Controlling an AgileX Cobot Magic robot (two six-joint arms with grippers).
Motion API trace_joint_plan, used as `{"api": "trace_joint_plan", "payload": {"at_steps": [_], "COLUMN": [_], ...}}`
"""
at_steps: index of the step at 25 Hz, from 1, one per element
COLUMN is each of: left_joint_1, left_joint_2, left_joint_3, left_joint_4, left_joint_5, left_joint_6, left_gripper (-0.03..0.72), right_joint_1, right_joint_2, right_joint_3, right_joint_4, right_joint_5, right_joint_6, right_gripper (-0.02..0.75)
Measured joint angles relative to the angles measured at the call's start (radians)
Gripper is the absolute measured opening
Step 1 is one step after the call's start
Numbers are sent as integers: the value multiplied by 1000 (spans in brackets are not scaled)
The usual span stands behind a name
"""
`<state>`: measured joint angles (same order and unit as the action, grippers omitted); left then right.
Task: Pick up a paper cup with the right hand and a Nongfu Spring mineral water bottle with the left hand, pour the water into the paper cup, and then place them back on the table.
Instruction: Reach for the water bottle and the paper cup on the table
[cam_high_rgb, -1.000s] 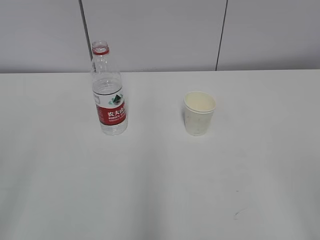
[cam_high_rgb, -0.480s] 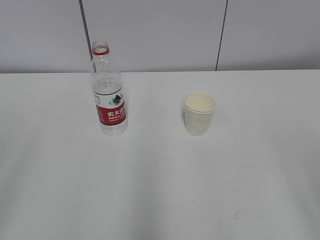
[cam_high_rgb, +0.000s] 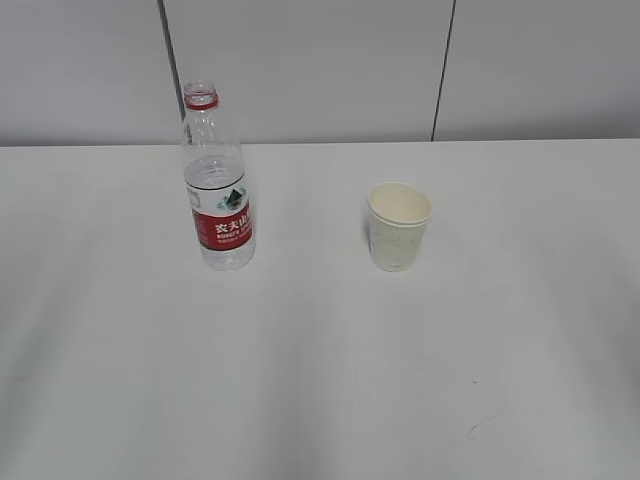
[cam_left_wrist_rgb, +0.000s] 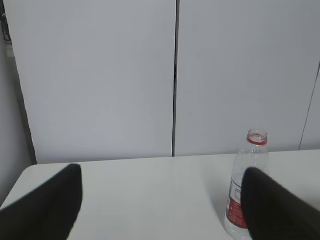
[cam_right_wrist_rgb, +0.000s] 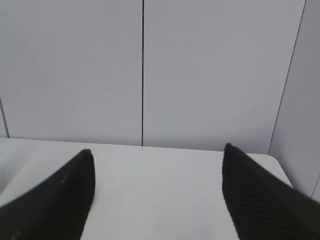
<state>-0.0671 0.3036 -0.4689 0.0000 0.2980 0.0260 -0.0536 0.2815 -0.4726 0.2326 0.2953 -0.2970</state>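
The Nongfu Spring mineral water bottle (cam_high_rgb: 218, 185) stands upright and uncapped on the white table (cam_high_rgb: 320, 380), left of centre, partly filled with water. The paper cup (cam_high_rgb: 399, 226) stands upright to its right, apart from it. Neither arm shows in the exterior view. In the left wrist view my left gripper (cam_left_wrist_rgb: 162, 172) is open and empty, with the bottle (cam_left_wrist_rgb: 245, 185) ahead, partly behind the right finger (cam_left_wrist_rgb: 275, 210). In the right wrist view my right gripper (cam_right_wrist_rgb: 157, 152) is open and empty over bare table (cam_right_wrist_rgb: 160, 190); the cup is almost wholly hidden behind the left finger.
A grey panelled wall (cam_high_rgb: 320, 70) with dark vertical seams stands behind the table's far edge. A small dark scuff mark (cam_high_rgb: 472, 430) lies on the table at the front right. The table's right end (cam_right_wrist_rgb: 277, 165) shows in the right wrist view.
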Motion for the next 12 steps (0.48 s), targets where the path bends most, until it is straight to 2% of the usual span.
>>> {"api": "trace_joint_plan", "payload": {"at_steps": [5,12], "left_joint_1": [0,-2], "left_joint_2": [70,169], "left_joint_3": [28,34], "left_joint_4": [0,0], "left_joint_5": [-55,-125], "left_joint_6": [0,0], "left_gripper": [587,587], "right_joint_1": [11,112], "right_joint_2": [115,282], "right_joint_3": [0,2], "right_joint_4": [14,14], "right_joint_5": [-65,-175], "right_joint_6": [-24,-89], "right_gripper": [587,587]}}
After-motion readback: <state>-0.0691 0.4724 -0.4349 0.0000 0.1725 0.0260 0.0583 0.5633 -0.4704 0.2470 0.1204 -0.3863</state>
